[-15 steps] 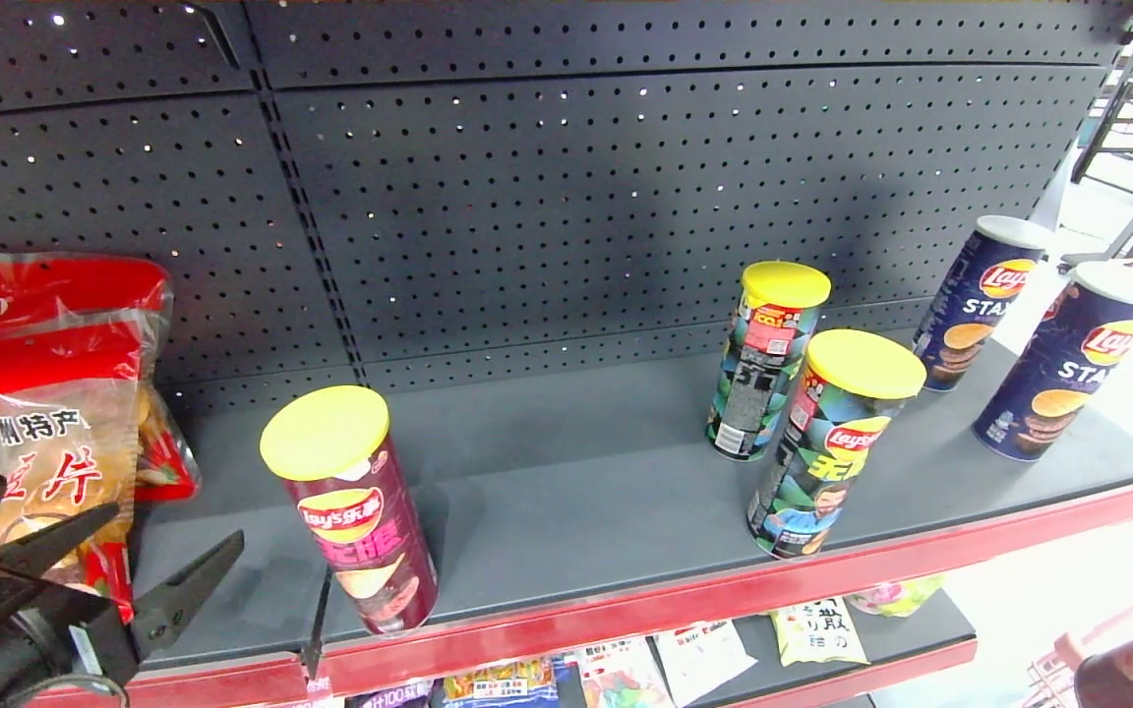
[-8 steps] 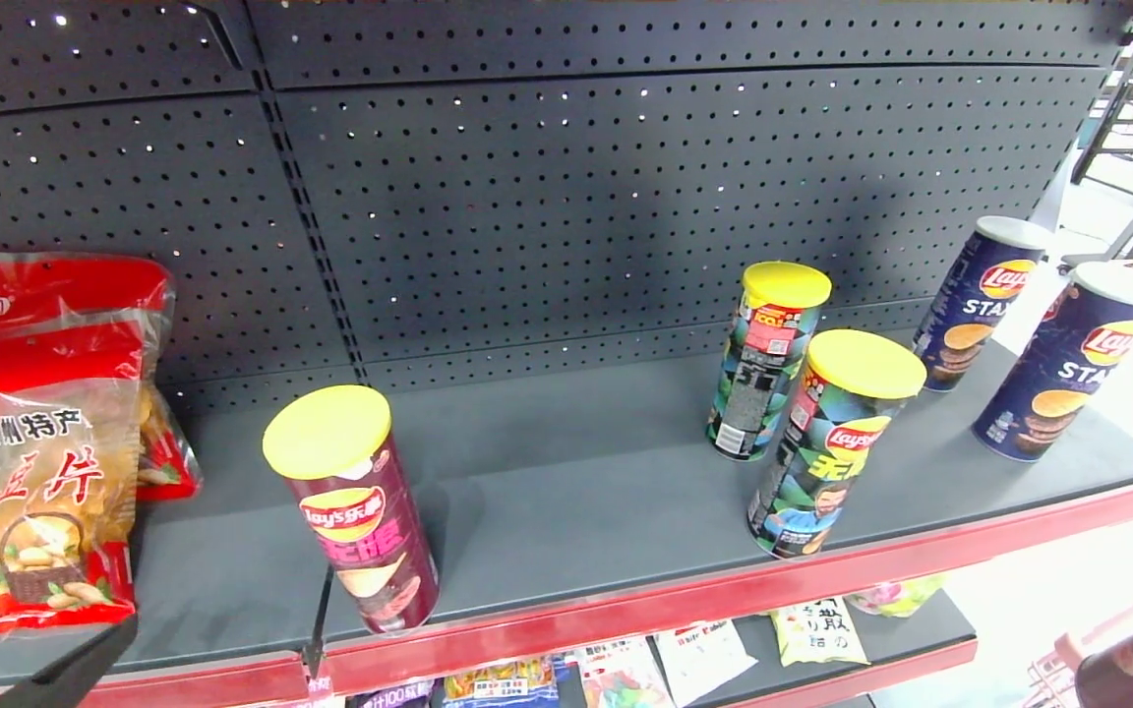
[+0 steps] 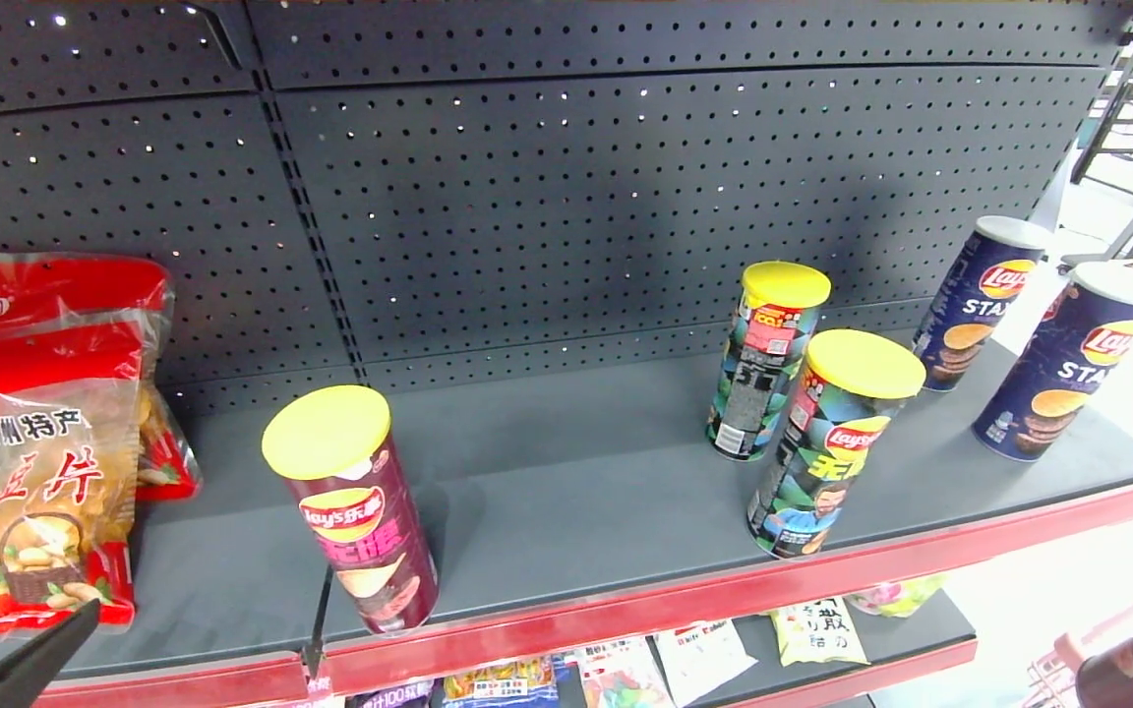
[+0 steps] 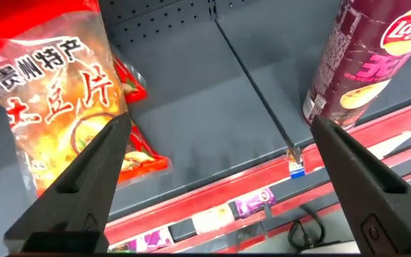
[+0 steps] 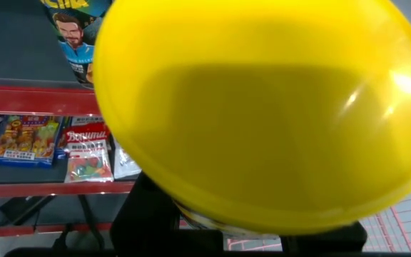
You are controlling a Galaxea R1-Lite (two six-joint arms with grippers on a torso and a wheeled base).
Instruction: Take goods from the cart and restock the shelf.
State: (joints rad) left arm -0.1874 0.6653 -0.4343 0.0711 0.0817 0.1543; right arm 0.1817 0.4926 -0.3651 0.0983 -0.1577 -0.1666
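My left gripper (image 4: pixel 220 121) is open and holds nothing, in front of the shelf's red front edge (image 4: pixel 212 189), between a red snack bag (image 4: pixel 56 93) and a maroon yellow-lidded can (image 4: pixel 362 57). One of its fingertips (image 3: pixel 21 664) shows at the head view's lower left, below the red bag (image 3: pixel 35 462). The maroon can (image 3: pixel 355 501) stands near the front of the grey shelf (image 3: pixel 576 492). My right gripper (image 5: pixel 227 239) is shut on a can whose yellow lid (image 5: pixel 262 107) hides most of it, low to the shelf's right.
Two green yellow-lidded cans (image 3: pixel 837 442) (image 3: pixel 773 359) stand right of the middle, and two blue cans (image 3: pixel 980 300) (image 3: pixel 1068 359) stand at the right end. A second red bag (image 3: pixel 55 285) leans behind the first. Snack packets (image 3: pixel 704 659) lie on the lower shelf. The shelf's middle is bare.
My left gripper has moved up a little and away from the red bag, so just a fingertip stays in the head view. The cans have not moved.
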